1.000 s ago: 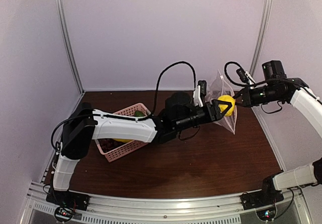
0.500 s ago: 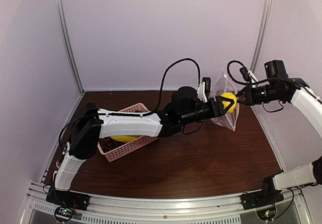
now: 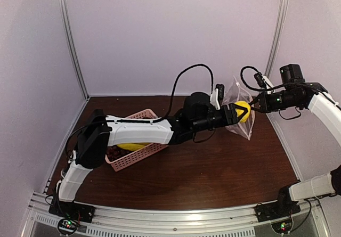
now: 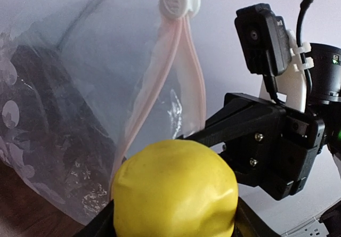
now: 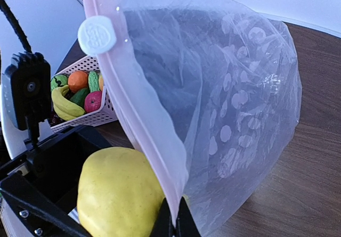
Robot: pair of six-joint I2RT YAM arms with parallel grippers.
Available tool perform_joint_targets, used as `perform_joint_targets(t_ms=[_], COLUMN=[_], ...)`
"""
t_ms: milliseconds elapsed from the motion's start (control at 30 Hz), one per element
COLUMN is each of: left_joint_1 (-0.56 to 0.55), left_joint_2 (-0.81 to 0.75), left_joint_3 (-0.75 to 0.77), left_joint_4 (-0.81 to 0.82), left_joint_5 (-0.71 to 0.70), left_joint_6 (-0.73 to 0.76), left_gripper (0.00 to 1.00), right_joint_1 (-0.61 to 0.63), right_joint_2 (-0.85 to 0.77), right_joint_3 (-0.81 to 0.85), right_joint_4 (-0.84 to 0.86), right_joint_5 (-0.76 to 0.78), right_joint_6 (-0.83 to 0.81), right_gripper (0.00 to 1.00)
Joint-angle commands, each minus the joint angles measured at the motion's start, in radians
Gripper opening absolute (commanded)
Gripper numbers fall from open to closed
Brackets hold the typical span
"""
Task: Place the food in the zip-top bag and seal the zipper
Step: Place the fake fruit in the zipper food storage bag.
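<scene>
My left gripper [image 3: 235,113] is shut on a yellow lemon [image 3: 243,111] and holds it at the mouth of the zip-top bag [image 3: 235,91]. The lemon [image 4: 175,191] fills the bottom of the left wrist view, just below the parted pink zipper [image 4: 160,82] and its white slider [image 4: 178,0]. My right gripper [image 5: 171,223] is shut on the zipper strip [image 5: 136,114] and holds the clear, spotted bag [image 5: 240,114] upright above the table. The lemon [image 5: 117,194] sits just left of that strip. A banana [image 5: 65,104], an orange [image 5: 78,80] and a red apple [image 5: 93,101] lie in the basket.
The pink lattice basket [image 3: 139,114] stands at the left of the brown table [image 3: 213,168], partly under my left arm. The booth's walls and metal posts [image 3: 275,34] close in the back and sides. A black camera on a white mount [image 4: 266,40] is close to the bag.
My left arm has stretched further right, carrying the lemon slightly closer to the bag's mouth. The right gripper and the bag have barely moved.
</scene>
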State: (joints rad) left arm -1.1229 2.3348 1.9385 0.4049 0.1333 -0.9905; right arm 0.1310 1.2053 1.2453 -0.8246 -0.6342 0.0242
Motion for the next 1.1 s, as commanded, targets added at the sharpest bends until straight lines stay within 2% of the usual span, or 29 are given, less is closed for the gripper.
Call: perform_joint_targets(t_ms=[0, 167, 300, 400, 433, 533, 667, 833, 967, 1067], left_joint_1=[0.020, 0.021, 0.021, 0.026, 0.027, 0.025, 0.025, 0.024, 0.023, 0.024], left_joint_2=[-0.016, -0.028, -0.004, 0.029, 0.046, 0.079, 0.049, -0.081, -0.197, -0.264], left_joint_3=[-0.105, -0.099, -0.040, 0.026, 0.060, 0.164, 0.168, 0.053, -0.028, -0.056], left_joint_4=[0.012, 0.011, -0.062, -0.060, -0.061, -0.105, -0.182, -0.193, -0.166, -0.165], left_joint_5=[-0.054, -0.042, -0.077, -0.069, -0.053, -0.019, -0.043, -0.053, -0.044, 0.013], left_joint_6=[-0.019, -0.005, -0.003, 0.010, 0.022, 0.061, 0.074, 0.120, 0.197, 0.234], left_gripper=[0.36, 0.36, 0.36, 0.36, 0.39, 0.63, 0.84, 0.97, 0.98, 0.98], right_joint_1=[0.054, 0.053, 0.069, 0.098, 0.102, 0.105, 0.103, 0.077, 0.044, 0.016], right_joint_2=[-0.037, -0.015, 0.000, -0.018, -0.024, -0.031, -0.031, 0.002, 0.034, 0.052], right_joint_3=[0.017, 0.046, 0.052, 0.031, 0.019, 0.016, 0.058, 0.101, 0.120, 0.120], right_joint_4=[-0.012, -0.009, -0.046, -0.050, -0.048, -0.052, -0.054, -0.054, -0.035, -0.019], right_joint_5=[-0.166, -0.077, -0.185, -0.206, -0.214, -0.233, -0.247, -0.215, -0.164, -0.108], right_joint_6=[0.003, -0.007, -0.045, -0.055, -0.053, -0.052, -0.042, -0.037, -0.025, -0.024], right_gripper=[0.00, 0.00, 0.00, 0.00, 0.00, 0.00, 0.00, 0.00, 0.00, 0.00])
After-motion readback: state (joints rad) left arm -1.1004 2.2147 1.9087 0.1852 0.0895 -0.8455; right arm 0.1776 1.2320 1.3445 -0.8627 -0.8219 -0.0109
